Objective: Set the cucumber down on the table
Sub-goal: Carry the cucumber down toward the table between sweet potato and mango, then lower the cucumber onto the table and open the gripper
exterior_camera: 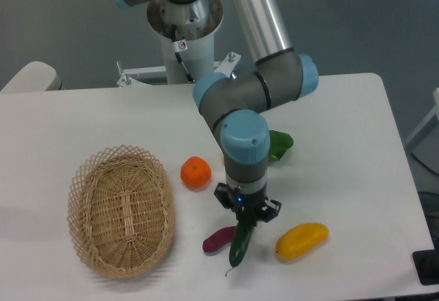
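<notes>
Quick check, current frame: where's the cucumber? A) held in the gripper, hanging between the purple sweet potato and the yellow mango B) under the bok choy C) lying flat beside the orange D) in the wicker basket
A. The gripper is shut on the cucumber, which hangs stem-down with the purple sweet potato on one side and the yellow mango on the other.

No text, brand or number can be read; a small red-and-white sticker (pixel 182 45) on the robot's base column is too blurred.
</notes>
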`<control>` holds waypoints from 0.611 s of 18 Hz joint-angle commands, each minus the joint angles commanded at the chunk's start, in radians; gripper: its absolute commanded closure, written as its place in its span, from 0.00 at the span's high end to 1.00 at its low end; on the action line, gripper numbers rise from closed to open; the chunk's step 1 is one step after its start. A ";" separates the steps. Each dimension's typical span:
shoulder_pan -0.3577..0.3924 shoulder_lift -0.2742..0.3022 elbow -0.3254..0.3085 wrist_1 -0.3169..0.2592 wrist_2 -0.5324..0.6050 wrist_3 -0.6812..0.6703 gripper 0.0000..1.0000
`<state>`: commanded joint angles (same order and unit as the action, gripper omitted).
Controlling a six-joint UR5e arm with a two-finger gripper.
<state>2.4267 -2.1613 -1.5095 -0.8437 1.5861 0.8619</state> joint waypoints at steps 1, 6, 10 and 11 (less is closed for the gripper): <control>0.003 -0.008 0.005 -0.002 0.002 0.018 0.41; 0.026 -0.017 0.011 -0.002 0.002 0.061 0.42; 0.026 -0.025 0.009 0.000 0.003 0.065 0.55; 0.026 -0.026 0.009 0.002 0.003 0.066 0.76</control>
<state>2.4528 -2.1874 -1.5002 -0.8422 1.5892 0.9280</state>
